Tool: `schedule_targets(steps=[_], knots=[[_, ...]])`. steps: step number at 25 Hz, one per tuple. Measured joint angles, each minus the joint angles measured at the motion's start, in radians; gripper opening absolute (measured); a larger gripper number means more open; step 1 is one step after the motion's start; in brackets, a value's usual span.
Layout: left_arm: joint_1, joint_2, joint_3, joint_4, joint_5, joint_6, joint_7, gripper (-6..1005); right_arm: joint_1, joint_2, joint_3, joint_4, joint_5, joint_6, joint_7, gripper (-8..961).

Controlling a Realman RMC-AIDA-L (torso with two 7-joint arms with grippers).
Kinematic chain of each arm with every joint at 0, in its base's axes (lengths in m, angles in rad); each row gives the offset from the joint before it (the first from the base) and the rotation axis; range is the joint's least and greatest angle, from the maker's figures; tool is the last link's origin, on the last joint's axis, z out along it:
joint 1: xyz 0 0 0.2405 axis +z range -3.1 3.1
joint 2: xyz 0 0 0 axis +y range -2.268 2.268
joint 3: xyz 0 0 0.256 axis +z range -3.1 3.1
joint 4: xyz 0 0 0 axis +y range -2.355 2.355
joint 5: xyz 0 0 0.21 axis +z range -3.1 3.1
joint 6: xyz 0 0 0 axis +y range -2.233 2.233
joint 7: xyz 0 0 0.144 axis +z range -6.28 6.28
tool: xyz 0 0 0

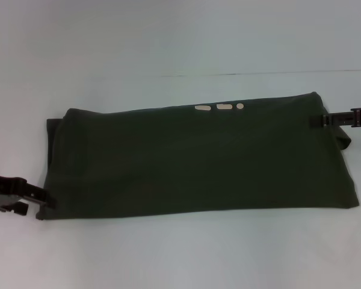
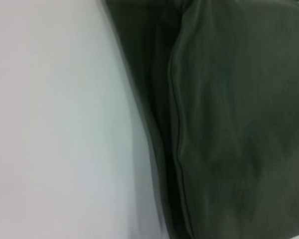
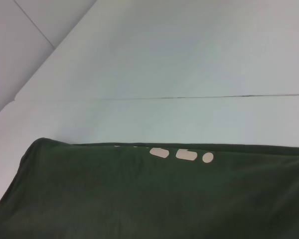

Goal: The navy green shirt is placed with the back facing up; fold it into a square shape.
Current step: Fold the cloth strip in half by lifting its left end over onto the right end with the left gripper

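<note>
The navy green shirt (image 1: 192, 159) lies on the white table as a long flat band running left to right, with cream letter fragments (image 1: 222, 107) peeking out along its far edge. My left gripper (image 1: 41, 200) sits low at the shirt's near left corner, touching the cloth. My right gripper (image 1: 325, 119) is at the far right corner, open above the shirt's edge, where the fabric bulges a little. The left wrist view shows the layered shirt edge (image 2: 177, 149) close up. In the right wrist view, the shirt (image 3: 154, 199) and its cream marks (image 3: 187, 155) lie just below.
The white table (image 1: 180, 259) extends around the shirt on all sides. A thin dark seam (image 1: 271, 73) crosses the tabletop beyond the shirt. The table's far left edge (image 3: 20, 92) shows in the right wrist view.
</note>
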Motion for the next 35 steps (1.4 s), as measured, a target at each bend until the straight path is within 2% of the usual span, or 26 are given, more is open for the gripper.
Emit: schedule_targets(steps=[21, 35], knots=[[-0.009, -0.013, -0.013, -0.086, -0.001, -0.094, -0.028, 777, 0.004, 0.001, 0.0, 0.0, 0.002, 0.001, -0.024, 928], [-0.027, -0.017, -0.009, -0.096, -0.012, -0.083, -0.031, 765, 0.015, -0.002, 0.0, 0.0, 0.0, 0.005, -0.026, 927]])
